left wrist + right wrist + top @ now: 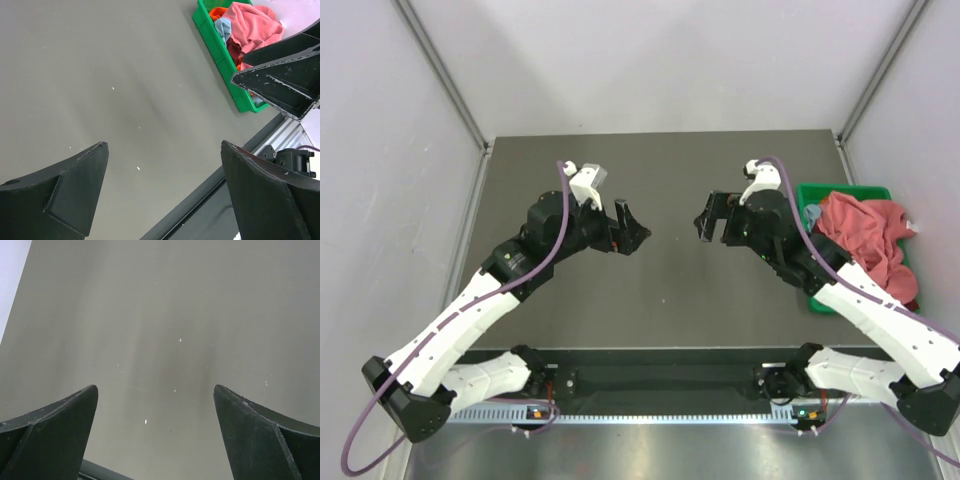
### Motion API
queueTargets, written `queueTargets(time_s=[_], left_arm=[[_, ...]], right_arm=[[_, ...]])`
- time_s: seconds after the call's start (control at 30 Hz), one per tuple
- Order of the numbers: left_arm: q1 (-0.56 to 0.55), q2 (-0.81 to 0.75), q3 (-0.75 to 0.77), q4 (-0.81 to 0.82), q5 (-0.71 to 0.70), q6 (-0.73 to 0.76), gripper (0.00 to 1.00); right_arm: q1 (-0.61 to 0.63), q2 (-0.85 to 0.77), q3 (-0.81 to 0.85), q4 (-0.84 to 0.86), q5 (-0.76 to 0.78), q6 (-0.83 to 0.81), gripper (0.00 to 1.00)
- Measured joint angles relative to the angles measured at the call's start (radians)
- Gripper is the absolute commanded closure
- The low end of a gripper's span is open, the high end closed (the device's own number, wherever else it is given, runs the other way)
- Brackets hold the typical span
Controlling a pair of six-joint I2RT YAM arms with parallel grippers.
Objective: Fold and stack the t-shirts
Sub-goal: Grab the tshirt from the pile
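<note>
The t-shirts lie crumpled in a green bin [810, 300] at the table's right edge, a salmon-pink one [860, 228] on top. The left wrist view shows the pink shirt [252, 25] with bits of orange [217, 12], bluish [226, 30] and dark red cloth [235, 48] under it. My left gripper [632, 228] hovers open over the table's middle left, nothing between its fingers [75, 187]. My right gripper [710, 220] faces it from the middle right, also open and empty, its fingers [60, 425] wide apart over bare table. Both grippers are apart from the shirts.
The dark grey table [660, 290] is walled by pale panels left, right and behind. A metal rail [660, 412] runs along the near edge by the arm bases. The right arm's forearm [880, 320] crosses in front of the bin.
</note>
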Motion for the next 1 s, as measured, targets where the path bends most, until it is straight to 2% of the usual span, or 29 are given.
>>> queueTargets(time_s=[0.17,0.37,0.43,0.6,0.8,1.0], left_arm=[[0.000,0.001,0.000,-0.010,-0.010,-0.001,0.02],[0.000,0.001,0.000,-0.064,-0.074,0.007,0.02],[0.000,0.000,0.000,-0.091,-0.093,0.014,0.02],[0.000,-0.015,-0.002,-0.130,-0.098,0.027,0.02],[0.000,-0.041,-0.006,-0.142,-0.073,0.027,0.02],[0.000,0.001,-0.005,-0.143,-0.022,0.027,0.03]], right_arm=[[0.000,-0.013,0.008,-0.017,0.056,-0.007,0.00],[-0.014,0.014,0.131,-0.083,0.285,-0.081,0.00],[-0.064,0.055,0.189,-0.106,0.360,-0.095,0.02],[-0.377,0.194,0.274,-0.225,0.451,-0.058,0.06],[-0.710,0.200,0.148,-0.260,0.495,-0.006,0.12],[-0.938,0.231,0.026,-0.246,0.451,0.053,0.17]])
